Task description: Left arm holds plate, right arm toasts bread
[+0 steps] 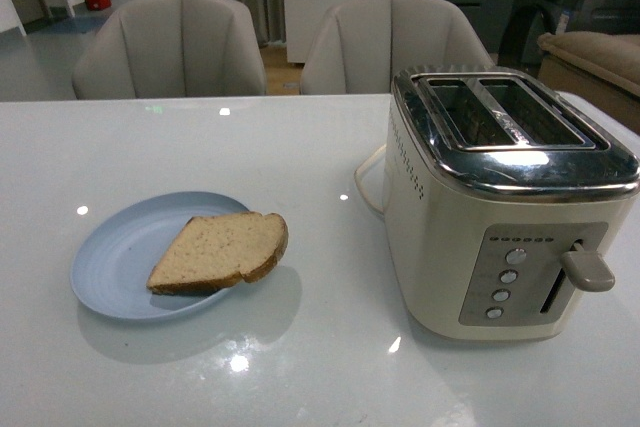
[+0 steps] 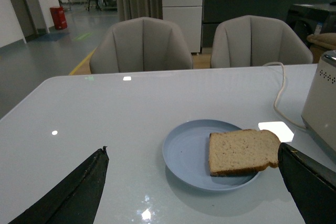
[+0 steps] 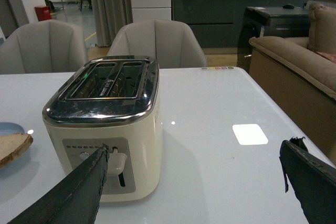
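A pale-blue plate point(image 1: 120, 257) lies on the white table, left of the toaster. One slice of brown bread point(image 1: 220, 250) rests on it, its rounded end hanging over the rim toward the toaster. The cream and chrome toaster point(image 1: 470, 217) stands at the right with both slots empty and its lever point(image 1: 587, 269) up. No arm shows in the front view. In the left wrist view my left gripper point(image 2: 191, 153) hangs open just short of the plate point(image 2: 184, 153) and bread point(image 2: 241, 150). My right gripper point(image 3: 194, 150) is open beside the toaster point(image 3: 105, 124), over bare table.
Two grey chairs point(image 1: 170, 47) stand behind the far table edge. The toaster's cord point(image 2: 281, 90) loops across the table behind it. A beige sofa point(image 3: 299, 72) sits off the table's right side.
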